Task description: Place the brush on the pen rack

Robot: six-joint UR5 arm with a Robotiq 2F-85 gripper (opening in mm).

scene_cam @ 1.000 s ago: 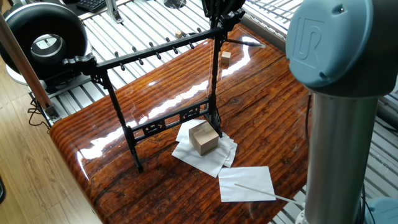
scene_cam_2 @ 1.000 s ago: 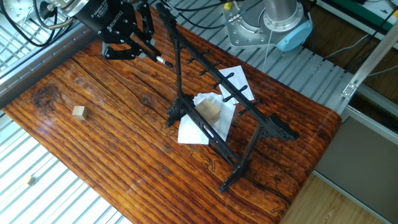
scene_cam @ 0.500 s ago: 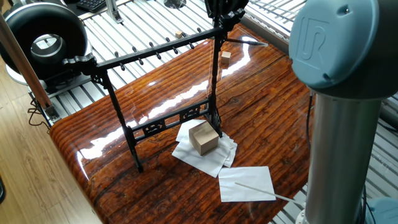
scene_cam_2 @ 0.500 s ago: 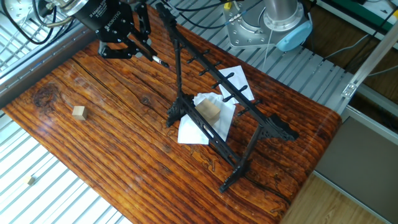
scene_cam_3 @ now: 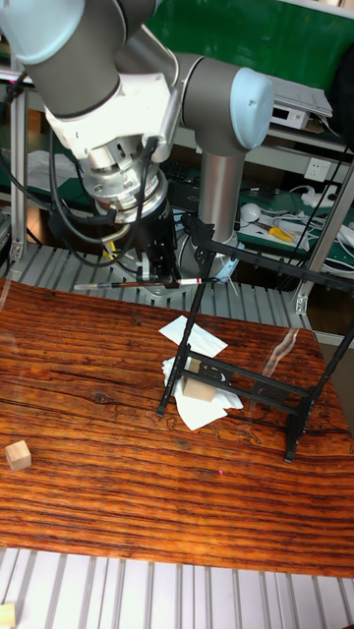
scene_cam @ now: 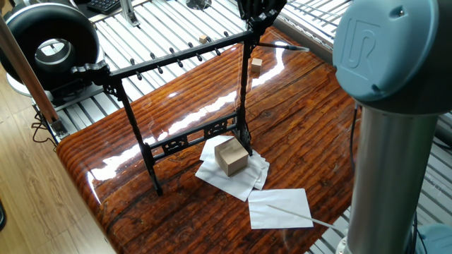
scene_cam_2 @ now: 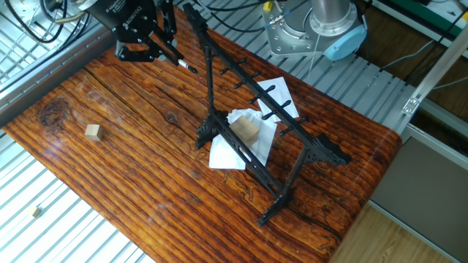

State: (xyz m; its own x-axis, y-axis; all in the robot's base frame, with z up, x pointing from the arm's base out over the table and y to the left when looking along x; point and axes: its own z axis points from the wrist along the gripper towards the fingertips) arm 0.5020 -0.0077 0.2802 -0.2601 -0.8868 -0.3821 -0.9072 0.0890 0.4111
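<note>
Brush (scene_cam_3: 133,284) held level in the hand (scene_cam_3: 159,279), up beside the end of the pen rack (scene_cam_3: 254,325).
Fully seen only in the tall fixed view: fingers closed on the thin rod, long end sticking out left, well above the counter (scene_cam_3: 88,413). From the other fixed view, just a short tip (scene_cam_2: 185,66) past the hand (scene_cam_2: 156,50). From one fixed view, hand (scene_cam: 258,15) mostly cut off by the picture's top edge.
</note>
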